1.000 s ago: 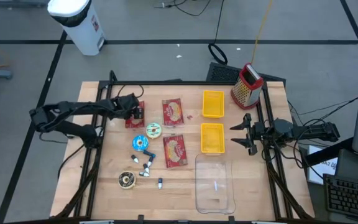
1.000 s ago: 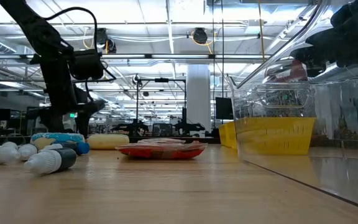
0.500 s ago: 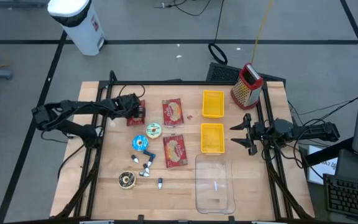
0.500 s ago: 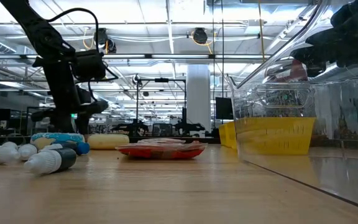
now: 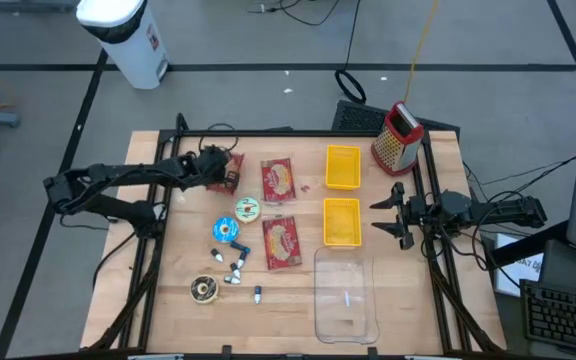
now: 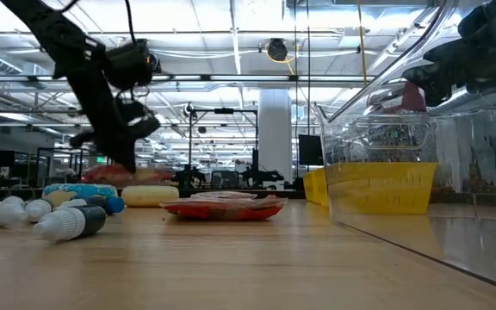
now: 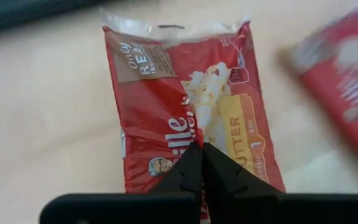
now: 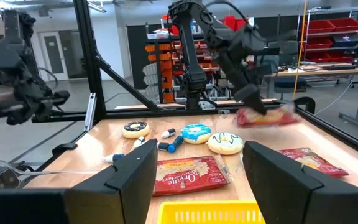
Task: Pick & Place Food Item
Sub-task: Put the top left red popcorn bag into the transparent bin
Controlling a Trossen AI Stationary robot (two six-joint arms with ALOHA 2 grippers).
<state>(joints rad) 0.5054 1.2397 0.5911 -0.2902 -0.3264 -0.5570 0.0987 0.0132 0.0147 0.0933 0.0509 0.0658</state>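
A red popcorn packet (image 7: 166,106) hangs clear of the table at the far left, with my left gripper (image 7: 201,149) shut on it. The same packet (image 5: 230,172) shows in the high view, in the low view (image 6: 136,175), and blurred in the right wrist view (image 8: 267,117). Two more red packets (image 5: 279,180) (image 5: 281,241) lie flat on the table's middle. Two yellow bins (image 5: 343,167) (image 5: 341,221) stand to their right. My right gripper (image 8: 197,180) waits open at the right edge (image 5: 393,215), pointing level across the table. My left gripper pinches the packet's printed face (image 7: 194,134) between its two shut fingertips, about halfway across its width. The fingers slant down from the table's left side and lie along the packet. The packet (image 6: 136,175) is lifted clear of the table, roughly level; its near end is hidden behind the fingers.
Two iced donuts (image 5: 247,210) (image 5: 226,229), a chocolate one (image 5: 204,289) and several small bottles (image 5: 234,264) lie left of centre. A clear plastic tub (image 5: 345,295) stands near the front. A metal grater (image 5: 398,137) stands at the far right corner.
My left gripper has shut on the red packet while rising and rolling at the wrist. The packet, flat on the table before, now hangs clear of the wood and sits a little nearer the far edge.
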